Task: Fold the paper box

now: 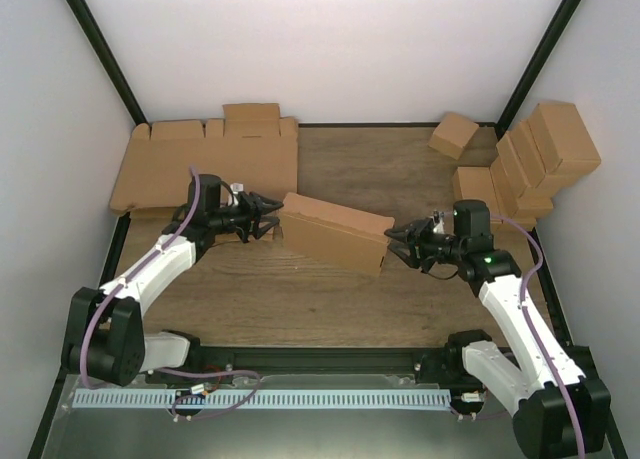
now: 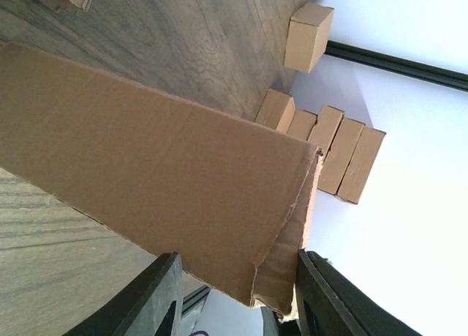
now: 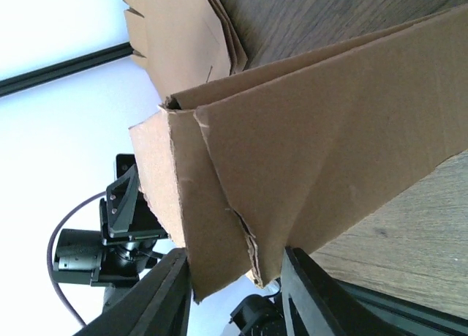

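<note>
Paper box (image 1: pixel 335 234), part-folded. Left claw (image 1: pixel 272 219) and right claw (image 1: pixel 392 241) each half-closed astride one end; cannot tell whether gripped. Advice: squeeze evenly, keep ends level, spare the flaps.

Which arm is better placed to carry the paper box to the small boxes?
Right, probably: the right hand brackets the end of the paper box nearest the small boxes; the left hand is opposite.
</note>
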Robot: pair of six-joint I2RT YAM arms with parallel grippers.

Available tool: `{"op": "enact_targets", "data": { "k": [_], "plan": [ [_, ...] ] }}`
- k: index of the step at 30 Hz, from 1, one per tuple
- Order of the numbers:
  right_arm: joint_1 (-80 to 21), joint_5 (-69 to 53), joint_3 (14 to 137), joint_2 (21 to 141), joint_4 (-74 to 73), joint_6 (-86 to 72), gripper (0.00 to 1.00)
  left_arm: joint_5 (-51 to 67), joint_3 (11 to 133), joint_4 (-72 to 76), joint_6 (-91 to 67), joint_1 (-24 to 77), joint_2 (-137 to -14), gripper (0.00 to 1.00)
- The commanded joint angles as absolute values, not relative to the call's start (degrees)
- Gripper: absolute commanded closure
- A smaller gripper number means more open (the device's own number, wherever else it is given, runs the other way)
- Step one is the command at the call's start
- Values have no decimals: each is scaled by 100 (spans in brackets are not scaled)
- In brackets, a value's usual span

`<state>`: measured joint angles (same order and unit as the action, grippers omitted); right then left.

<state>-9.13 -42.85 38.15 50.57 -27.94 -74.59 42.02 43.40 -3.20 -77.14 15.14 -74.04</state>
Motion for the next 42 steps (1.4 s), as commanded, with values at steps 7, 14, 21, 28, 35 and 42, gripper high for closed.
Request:
{"op": "enact_targets", "data": {
  "k": [7, 14, 21, 28, 35, 42],
  "plan": [
    [-879, -3901, 3052, 5115, -2909, -7492, 86, 4100, 4058, -379, -7675, 1542, -7657, 63],
    [-879, -3793, 3230, 5264, -3131, -7219, 92, 4028, 4063, -450, -7600, 1547, -7684, 68],
    [-880, -3358, 4040, 5298, -3669, -6454, 61, 3868, 4364, -788, -7302, 1540, -7567, 61],
    [-879, -3029, 4593, 5141, -3739, -5281, 35, 3582, 5109, -1449, -6176, 1512, -7434, 12],
    [-879, -3699, 4576, 5482, -3251, -3749, 33, 3883, 5807, -2342, -3831, 1551, -8013, 25],
    [-876, -3767, 4499, 5771, -3181, -3487, 35, 4103, 5802, -2469, -3339, 1705, -8420, 38]
  ]
}}
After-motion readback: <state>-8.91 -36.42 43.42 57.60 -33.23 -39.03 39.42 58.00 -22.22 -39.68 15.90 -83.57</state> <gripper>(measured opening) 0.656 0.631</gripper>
